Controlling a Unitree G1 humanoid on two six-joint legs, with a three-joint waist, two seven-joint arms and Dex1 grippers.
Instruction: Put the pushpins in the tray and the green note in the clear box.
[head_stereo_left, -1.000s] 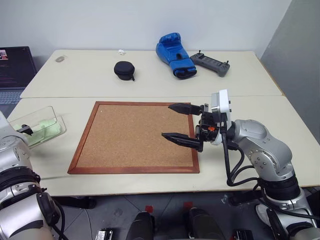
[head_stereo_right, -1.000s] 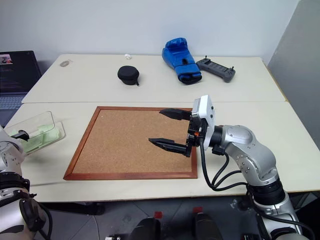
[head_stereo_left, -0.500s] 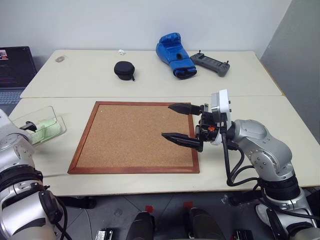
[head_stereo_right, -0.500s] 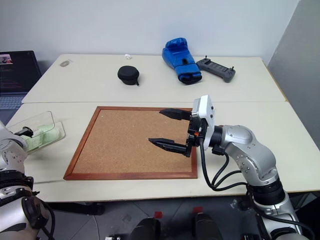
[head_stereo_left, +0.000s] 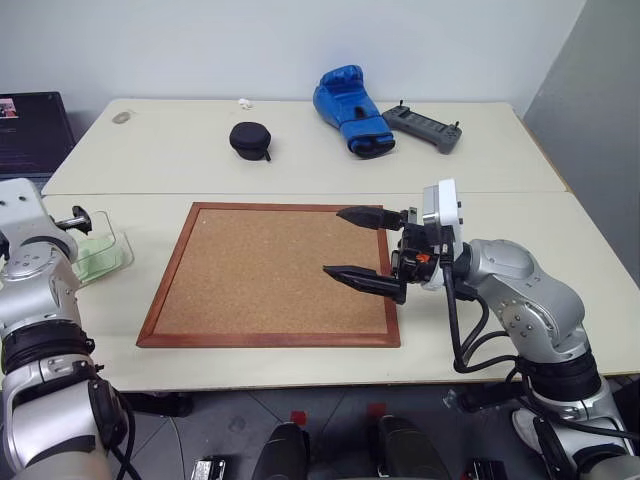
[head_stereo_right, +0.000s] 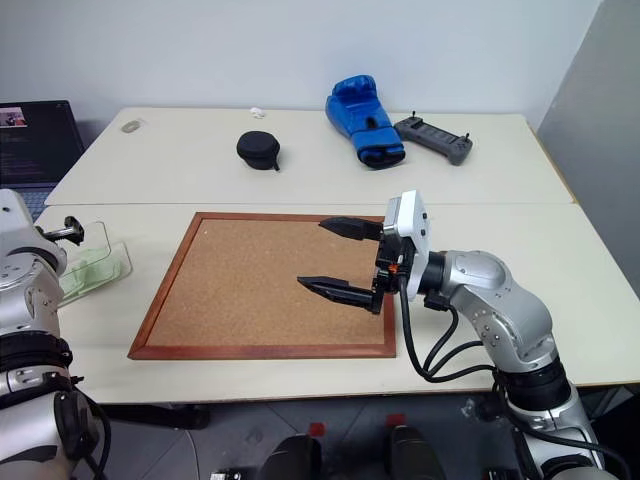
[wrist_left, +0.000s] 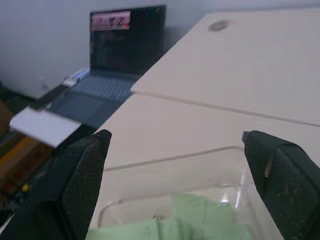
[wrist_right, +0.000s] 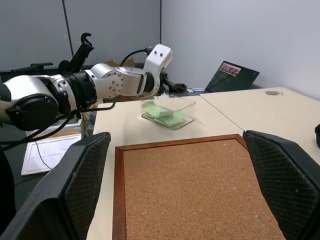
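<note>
My left gripper, jaws apart and empty; pale green square paper note at six o'clock, inside transparent rectangular plastic box.

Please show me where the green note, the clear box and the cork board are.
green note (wrist_right: 161, 111), right wrist view, on its flat face.
clear box (wrist_right: 183, 102), right wrist view, on its near wall.
cork board (head_stereo_left: 270, 270), left eye view, on its middle.

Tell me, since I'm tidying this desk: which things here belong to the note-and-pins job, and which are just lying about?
Belongs to the job:
- green note, lying in the clear box

Just lying about:
- cork board
- blue boxing glove
- grey controller
- round black case
- laptop
</note>
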